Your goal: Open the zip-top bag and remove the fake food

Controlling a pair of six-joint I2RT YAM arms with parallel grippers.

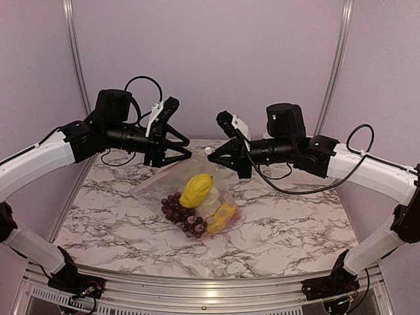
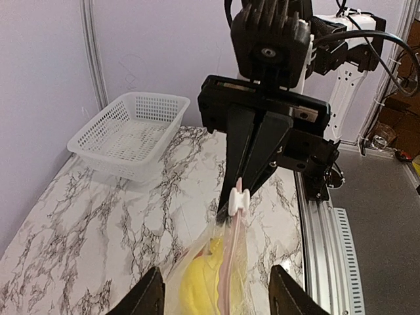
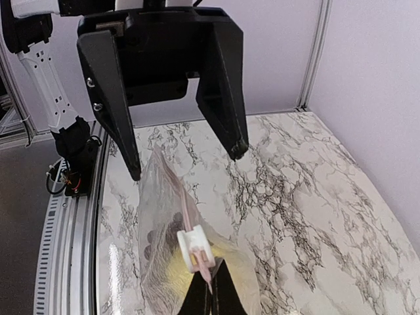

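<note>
The step in hand is the opening of the clear, crinkly zip-top plastic bag (image 1: 156, 190), and none of the fake food (image 1: 197, 190) is out of it yet. A yellow piece, a dark purple grape cluster (image 1: 176, 209) and paler pieces all lie inside. The bag's loaded bottom rests on the marble-patterned bench (image 1: 295, 223) around its middle, while its zip edge is lifted toward the far edge. The right gripper (image 1: 215, 151) has its fingers pressed together on the pink zip strip, right beside the small white plastic slider (image 2: 236, 197), and holds that end up. The left gripper (image 1: 188, 149) faces it with its fingers spread wide and nothing in them. In the left wrist view the bag's top edge rises from between those fingers, but they do not touch it. A white lattice plastic basket (image 2: 131, 131) stands toward the far right corner. The next move probably falls to the left gripper: come in level with the strip, pinch the slider or the strip just beside it, then draw slider and held end apart along the zip. The film is limp, so a pinch on loose plastic could slip.
</note>
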